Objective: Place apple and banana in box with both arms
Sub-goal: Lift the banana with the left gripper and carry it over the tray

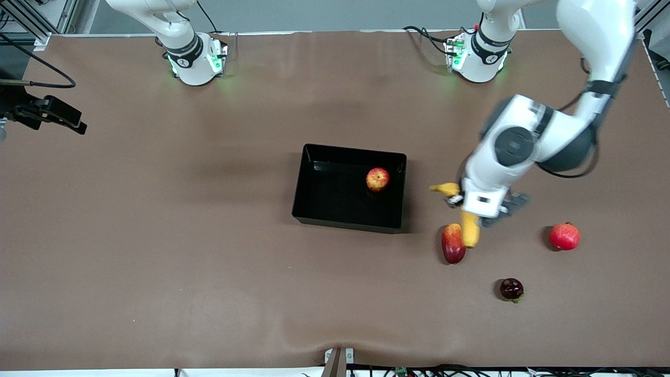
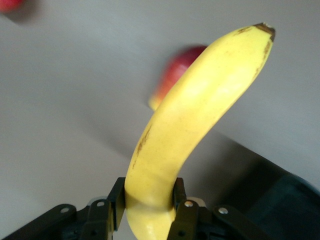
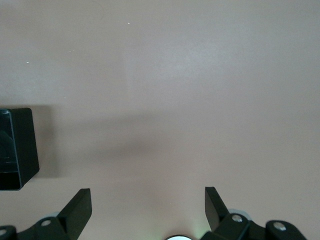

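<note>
While left end effector [image 2: 149, 207] clamps banana [image 2: 195, 120] beside box [image 1: 349, 187], right end effector [image 3: 148, 205] waits apart.

Even overhead light, soft shadows — blurred mango [image 2: 172, 75] behind banana [image 2: 195, 115]

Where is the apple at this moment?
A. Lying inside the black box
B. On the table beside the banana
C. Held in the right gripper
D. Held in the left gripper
A: the apple lies inside the box, while the left gripper holds only the banana and the right gripper is open and empty.
</note>
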Controlling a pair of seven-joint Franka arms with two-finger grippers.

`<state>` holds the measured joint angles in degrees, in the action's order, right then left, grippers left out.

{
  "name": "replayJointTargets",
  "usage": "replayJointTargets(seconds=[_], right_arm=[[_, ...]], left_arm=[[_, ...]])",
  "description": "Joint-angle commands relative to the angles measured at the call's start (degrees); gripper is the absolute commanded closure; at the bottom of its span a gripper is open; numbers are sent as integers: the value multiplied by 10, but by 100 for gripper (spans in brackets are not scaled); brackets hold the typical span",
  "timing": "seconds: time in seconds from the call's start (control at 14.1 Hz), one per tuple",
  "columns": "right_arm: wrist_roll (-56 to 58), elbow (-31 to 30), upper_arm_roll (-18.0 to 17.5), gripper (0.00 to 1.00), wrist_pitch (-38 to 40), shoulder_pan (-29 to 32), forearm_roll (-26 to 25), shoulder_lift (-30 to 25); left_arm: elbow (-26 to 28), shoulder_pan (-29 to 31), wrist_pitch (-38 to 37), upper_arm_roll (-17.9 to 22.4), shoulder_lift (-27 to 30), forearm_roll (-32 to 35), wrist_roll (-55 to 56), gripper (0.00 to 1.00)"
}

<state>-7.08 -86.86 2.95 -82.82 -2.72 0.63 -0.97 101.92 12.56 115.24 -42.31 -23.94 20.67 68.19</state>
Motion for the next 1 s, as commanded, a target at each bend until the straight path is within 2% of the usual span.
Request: replayJointTargets(seconds=[0.0,0.43,0.5,0.78,0.92], right_arm=[[-4,-1,1,0,-7,-3,-4,-3],[-4,-1,1,0,-7,-4,-4,-3],[-4,-1,1,0,-7,-4,-3,-3],[-4,-1,1,0,-7,-4,-3,-3],[-4,-1,1,0,-7,-4,-3,-2]], left_arm=[[-68,-78,-14,1,-50,-6,95,100],[-151,-235,-13,12,-152,2,304,100],[-154,-257,-12,20,-165,3,309,100],[-155,-361,-1,112,-194,2,299,100],[-163,-373,15,119,-214,2,279,100]])
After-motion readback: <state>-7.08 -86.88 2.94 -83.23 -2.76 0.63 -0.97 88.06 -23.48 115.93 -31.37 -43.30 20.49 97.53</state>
